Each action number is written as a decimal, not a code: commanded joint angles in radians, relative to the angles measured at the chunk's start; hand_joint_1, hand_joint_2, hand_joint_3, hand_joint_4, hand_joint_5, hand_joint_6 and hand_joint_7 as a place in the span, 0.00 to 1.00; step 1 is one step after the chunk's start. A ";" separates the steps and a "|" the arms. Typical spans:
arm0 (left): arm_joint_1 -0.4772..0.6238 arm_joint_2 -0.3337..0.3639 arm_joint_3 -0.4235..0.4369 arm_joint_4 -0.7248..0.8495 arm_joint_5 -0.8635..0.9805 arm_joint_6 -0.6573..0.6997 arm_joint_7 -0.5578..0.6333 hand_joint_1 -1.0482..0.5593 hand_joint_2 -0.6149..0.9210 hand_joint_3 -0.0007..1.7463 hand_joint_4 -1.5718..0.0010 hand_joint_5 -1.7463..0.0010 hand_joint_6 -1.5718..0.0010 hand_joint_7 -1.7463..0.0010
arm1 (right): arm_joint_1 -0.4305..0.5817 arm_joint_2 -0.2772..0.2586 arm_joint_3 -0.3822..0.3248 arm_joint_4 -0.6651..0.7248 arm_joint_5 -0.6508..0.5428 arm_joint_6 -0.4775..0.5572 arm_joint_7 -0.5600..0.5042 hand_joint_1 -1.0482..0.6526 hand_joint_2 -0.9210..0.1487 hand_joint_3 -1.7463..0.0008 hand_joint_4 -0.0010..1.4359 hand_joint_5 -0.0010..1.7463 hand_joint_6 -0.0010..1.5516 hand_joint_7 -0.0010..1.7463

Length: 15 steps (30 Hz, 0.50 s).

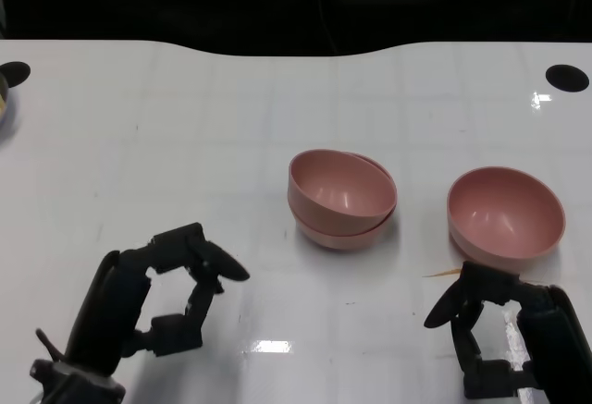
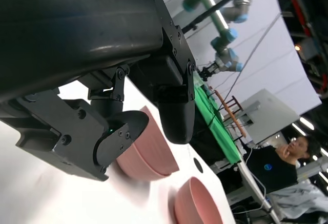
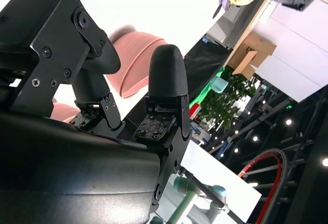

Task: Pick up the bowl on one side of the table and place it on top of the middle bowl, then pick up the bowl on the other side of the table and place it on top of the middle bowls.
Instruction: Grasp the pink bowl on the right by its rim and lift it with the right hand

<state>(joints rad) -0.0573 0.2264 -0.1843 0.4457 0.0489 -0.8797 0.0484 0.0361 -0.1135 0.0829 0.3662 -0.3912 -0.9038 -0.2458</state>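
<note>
first bowl already sits tilted in the middle bowl (image 1: 340,202). i'm on the second step: my right hand (image 1: 504,337), fingers nearly closed and empty, sits just short of the right bowl (image 1: 505,216). next i probably need to reach its near rim. left hand (image 1: 153,304) spread, empty.

A robotics lab or demonstration hall: beyond the left hand (image 2: 102,106), a grey industrial robot arm with blue joints (image 2: 225,34) rises over a green-topped bench (image 2: 215,116), beside a grey cabinet (image 2: 261,114) and a seated person in a dark shirt (image 2: 279,165). Past the right hand (image 3: 128,106), potted plants (image 3: 225,101), cardboard boxes (image 3: 251,44) and dark ceiling trusses with spotlights (image 3: 287,126) fill the background.
</note>
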 commanded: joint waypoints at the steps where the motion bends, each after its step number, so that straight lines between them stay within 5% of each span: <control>1: 0.007 -0.008 0.031 0.032 -0.061 0.009 -0.067 0.65 0.61 0.86 0.49 0.03 0.51 0.15 | -0.011 -0.013 -0.015 0.016 0.015 -0.027 -0.012 0.72 0.67 0.13 0.58 1.00 0.53 0.72; 4: 0.014 -0.030 0.048 0.046 -0.122 0.018 -0.135 0.64 0.62 0.87 0.45 0.00 0.49 0.10 | -0.014 -0.014 -0.016 0.023 0.023 -0.034 -0.009 0.71 0.60 0.19 0.55 0.97 0.51 0.68; 7: 0.022 -0.044 0.070 0.038 -0.132 0.042 -0.160 0.64 0.62 0.86 0.45 0.00 0.49 0.07 | -0.014 -0.018 -0.022 0.012 0.005 -0.020 -0.017 0.71 0.53 0.25 0.46 0.82 0.46 0.60; 11: 0.025 -0.059 0.088 0.039 -0.144 0.052 -0.199 0.65 0.62 0.85 0.45 0.00 0.50 0.07 | 0.009 -0.030 -0.037 -0.091 -0.005 0.092 0.008 0.69 0.58 0.25 0.31 0.73 0.34 0.51; 15: 0.029 -0.069 0.104 0.037 -0.122 0.055 -0.206 0.66 0.63 0.85 0.44 0.00 0.50 0.08 | 0.023 -0.036 -0.062 -0.205 -0.025 0.221 0.021 0.59 0.50 0.43 0.17 0.69 0.23 0.46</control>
<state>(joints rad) -0.0419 0.1536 -0.0964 0.4821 -0.0817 -0.8314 -0.1530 0.0462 -0.1325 0.0396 0.1968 -0.4104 -0.7157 -0.2311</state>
